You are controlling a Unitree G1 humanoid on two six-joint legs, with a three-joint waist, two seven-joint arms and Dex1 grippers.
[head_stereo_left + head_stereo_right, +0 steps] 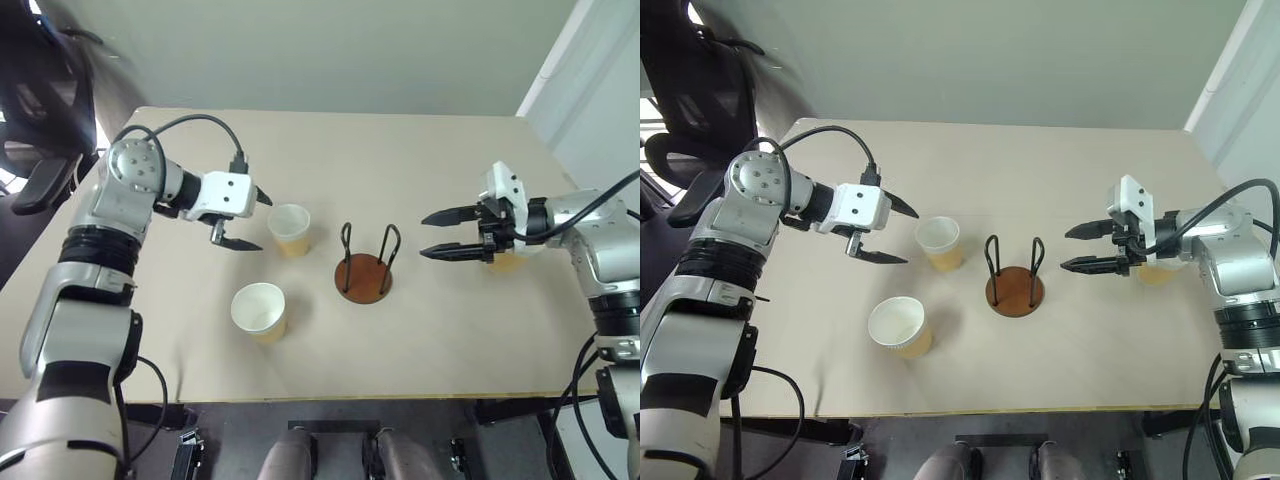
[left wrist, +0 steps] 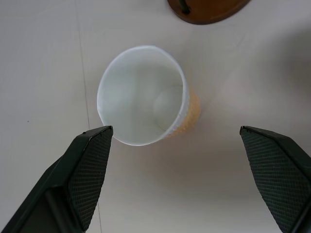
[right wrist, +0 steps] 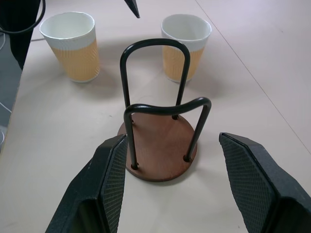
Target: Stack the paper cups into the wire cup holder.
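With its fingers spread wide, the left tool (image 1: pixel 242 221) hangs just short of a paper cup (image 1: pixel 290 229), which could tip if one finger clips its rim.

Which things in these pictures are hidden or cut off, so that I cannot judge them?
- Third paper cup: head views, mostly hidden behind the right gripper; upright or tipped cannot be told.
- Wire cup holder: left wrist view, cut off by the edge; loops unseen.
- Office chair: left eye view, blurred and cut off.
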